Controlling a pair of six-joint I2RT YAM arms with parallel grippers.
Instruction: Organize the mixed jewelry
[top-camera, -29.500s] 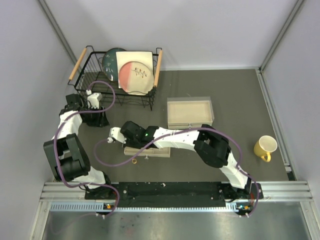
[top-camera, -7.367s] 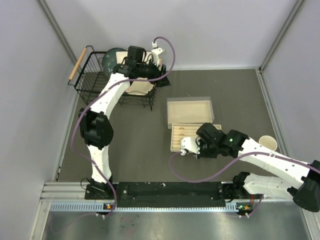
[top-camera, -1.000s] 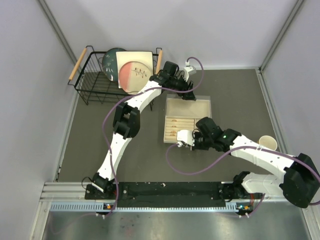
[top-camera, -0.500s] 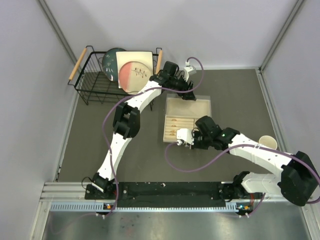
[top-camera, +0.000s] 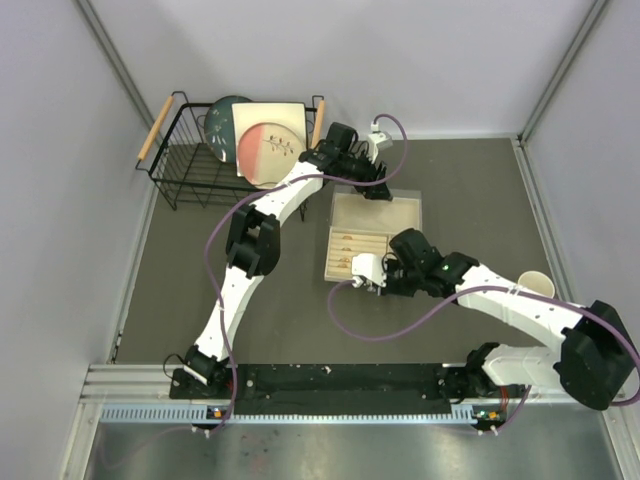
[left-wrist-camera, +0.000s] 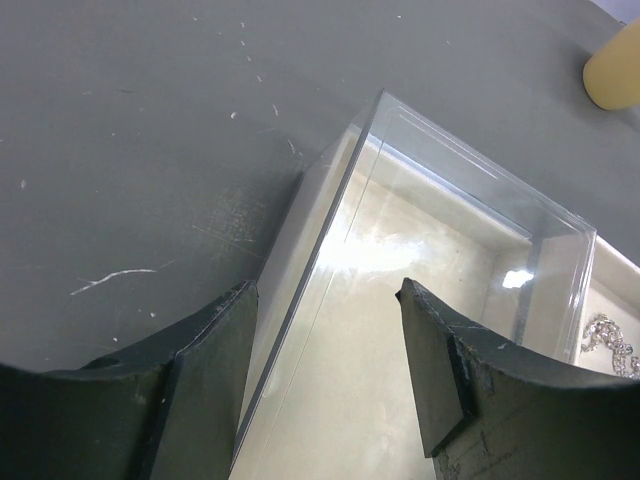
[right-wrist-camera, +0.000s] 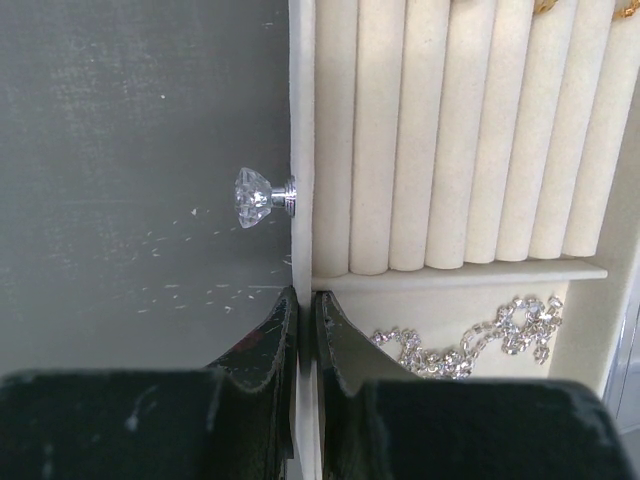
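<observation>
Jaws of the right gripper (right-wrist-camera: 303, 295) were clenched on the thin front wall of the tray (right-wrist-camera: 301, 120). A crystal knob (right-wrist-camera: 255, 197) stuck out just ahead of the gripper, on the wall's outer side. Just right of the gripper, inside the tray, lay the silver chain (right-wrist-camera: 470, 340), with padded rolls (right-wrist-camera: 440, 130) beyond it. The left gripper (left-wrist-camera: 325, 290) stood released, astride one wall of a clear box (left-wrist-camera: 430, 200) on the table (left-wrist-camera: 150, 120).

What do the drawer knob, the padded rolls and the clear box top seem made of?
Knob: clear faceted glass or acrylic, silvery metal stem. Rolls: matte cream fabric, probably velvet-like. Clear box top: glossy see-through plastic, likely acrylic, showing reflections.
</observation>
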